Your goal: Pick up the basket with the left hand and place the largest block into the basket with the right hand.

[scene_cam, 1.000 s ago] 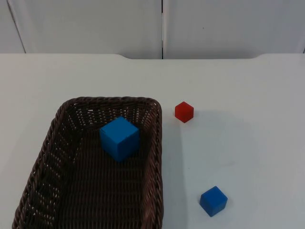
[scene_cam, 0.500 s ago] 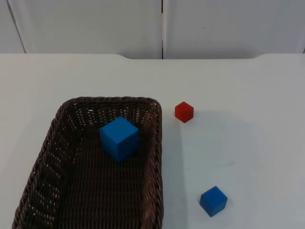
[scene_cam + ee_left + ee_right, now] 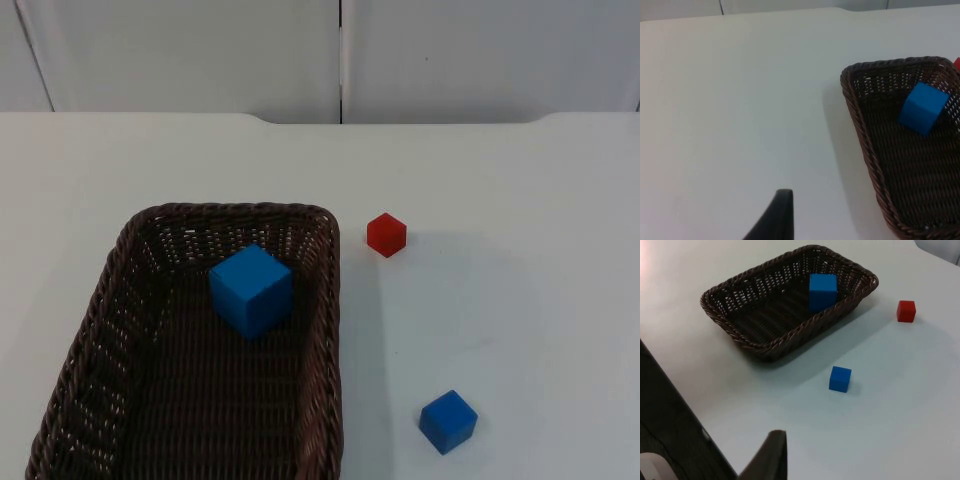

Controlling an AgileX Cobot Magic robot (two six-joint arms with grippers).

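Top view: brown wicker basket [image 3: 200, 350] is seen resting on the white table [image 3: 520, 200], with the large blue block [image 3: 251, 290] lying inside it near the far end. Small red block [image 3: 386, 234] and small blue block [image 3: 448, 421] are seen on the table beside the basket, apart from it. Jaw state of either gripper cannot be told.
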